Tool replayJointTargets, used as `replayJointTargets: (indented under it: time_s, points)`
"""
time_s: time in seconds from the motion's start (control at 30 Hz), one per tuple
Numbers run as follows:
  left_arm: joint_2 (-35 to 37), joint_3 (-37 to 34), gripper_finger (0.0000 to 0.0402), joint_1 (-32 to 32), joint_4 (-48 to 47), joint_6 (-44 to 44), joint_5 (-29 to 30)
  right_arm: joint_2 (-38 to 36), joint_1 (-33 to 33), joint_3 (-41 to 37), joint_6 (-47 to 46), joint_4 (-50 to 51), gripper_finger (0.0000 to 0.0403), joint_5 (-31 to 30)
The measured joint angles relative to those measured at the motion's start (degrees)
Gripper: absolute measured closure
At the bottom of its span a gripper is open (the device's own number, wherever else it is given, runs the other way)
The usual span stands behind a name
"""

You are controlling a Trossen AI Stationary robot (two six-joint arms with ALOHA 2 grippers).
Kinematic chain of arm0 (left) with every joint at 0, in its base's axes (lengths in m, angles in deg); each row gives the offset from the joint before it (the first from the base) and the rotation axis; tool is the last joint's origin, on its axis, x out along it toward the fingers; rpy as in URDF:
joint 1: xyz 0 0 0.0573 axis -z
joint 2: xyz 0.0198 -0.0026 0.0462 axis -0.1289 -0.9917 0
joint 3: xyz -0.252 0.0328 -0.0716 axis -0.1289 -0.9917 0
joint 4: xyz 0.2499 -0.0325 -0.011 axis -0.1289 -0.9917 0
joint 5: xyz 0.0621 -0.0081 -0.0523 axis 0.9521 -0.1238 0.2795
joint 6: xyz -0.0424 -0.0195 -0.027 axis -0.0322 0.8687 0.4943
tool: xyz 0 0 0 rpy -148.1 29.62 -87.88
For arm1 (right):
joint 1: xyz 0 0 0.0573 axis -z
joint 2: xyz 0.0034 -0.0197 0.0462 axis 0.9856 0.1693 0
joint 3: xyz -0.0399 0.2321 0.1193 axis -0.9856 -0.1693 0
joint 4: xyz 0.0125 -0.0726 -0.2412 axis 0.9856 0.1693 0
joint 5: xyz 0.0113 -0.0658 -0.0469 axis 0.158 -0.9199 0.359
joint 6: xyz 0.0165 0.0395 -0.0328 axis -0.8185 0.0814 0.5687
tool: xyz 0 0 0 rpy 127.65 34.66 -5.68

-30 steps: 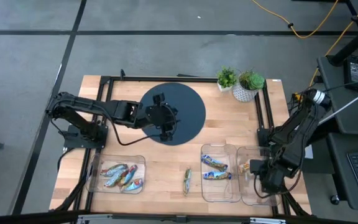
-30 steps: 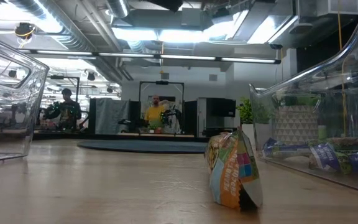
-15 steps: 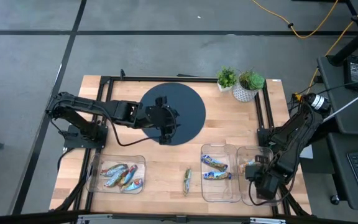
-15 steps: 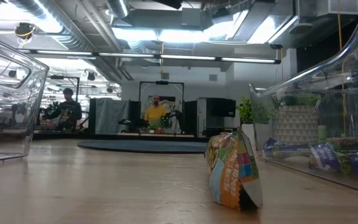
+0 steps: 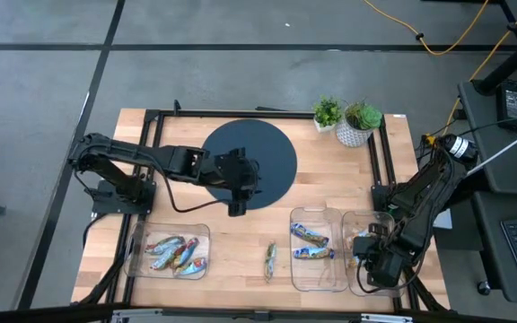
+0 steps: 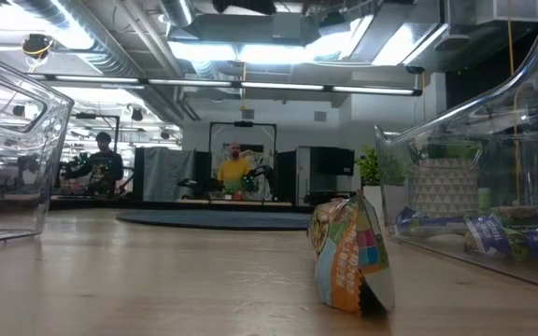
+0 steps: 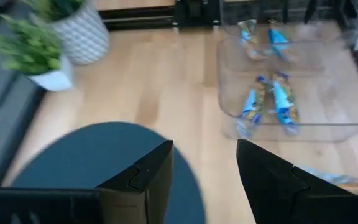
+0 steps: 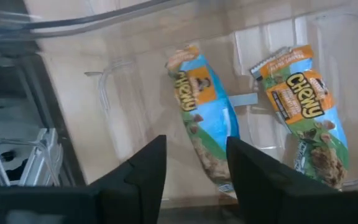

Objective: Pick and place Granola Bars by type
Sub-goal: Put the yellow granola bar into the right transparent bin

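Wooden worktop (image 5: 240, 242) framed by dark rails, seen from above, with grey floor around it; the sorting is judged partly done. Leftmost, a clear source tray (image 5: 167, 251) holds a small heap of mixed granola bars (image 5: 174, 253), apparently three or four, not yet sorted. Above and to the right of that tray, the left gripper (image 5: 237, 208) hangs at the near edge of a dark round mat (image 5: 258, 161); its fingers (image 7: 145, 177) stand apart with nothing between them. To the right of the source tray, one loose bar (image 5: 270, 259) with a green-and-orange wrapper lies on the bare wood, outside every tray; the low view shows it alone in the foreground. Further right, a middle tray (image 5: 319, 264) contains two blue-wrapped bars (image 5: 311, 243), taken as already placed by type. Just beside it, the rightmost tray (image 5: 366, 266) holds two bars with orange-and-blue "Chewy" wrappers (image 8: 303, 112), seen in the right wrist view. The right gripper (image 5: 371, 266) sits over this tray, fingers (image 8: 138, 171) parted and empty, one bar lying just below them, apparently released. Remaining, by this reading: the loose bar and the heap in the source tray. Two potted plants (image 5: 348, 118) stand at the far edge, well apart from the trays; nothing blocks the loose bar. People show in the room far behind.
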Motion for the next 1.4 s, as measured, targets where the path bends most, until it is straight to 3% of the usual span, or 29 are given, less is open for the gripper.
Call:
replayJointTargets:
  time_s: [0.17, 0.47, 0.63, 0.93, 1.03, 1.23, 1.4]
  points:
    - [-3.7, 0.0, 0.0233, -0.2, 0.0, 2.0, -6.3, -0.1, 0.0, 1.9, 0.0, 0.4, 0.0230, -1.8]
    - [-12.7, 0.0, 0.0233, 2.5, 0.2, -1.2, -16.3, -0.3, 0.0, 11.5, 2.3, 6.1, 0.0243, -15.8]
    - [-15.8, 0.0, 0.0233, 4.6, 3.4, -1.3, -21.5, -0.3, 0.0, 14.2, 6.4, 8.3, 0.0243, -19.5]
    - [-16.2, 0.0, 0.0233, 7.8, 7.5, 7.5, -21.4, -0.4, 0.0, 15.0, 17.8, 8.9, 0.0244, -26.0]
    - [-17.2, 0.1, 0.0233, 9.2, 7.7, 13.2, -21.2, -0.7, -0.6, 15.0, 20.8, 9.1, 0.0244, -26.1]
    - [-23.4, 0.1, 0.0229, 9.9, 6.8, 34.4, -20.7, -2.1, -3.4, 15.0, 25.6, 11.2, 0.0244, -30.0]
    - [-28.2, 0.1, 0.0205, 11.8, 14.3, 42.5, -22.6, -2.2, -5.7, 15.0, 25.7, 15.4, 0.0244, -32.9]
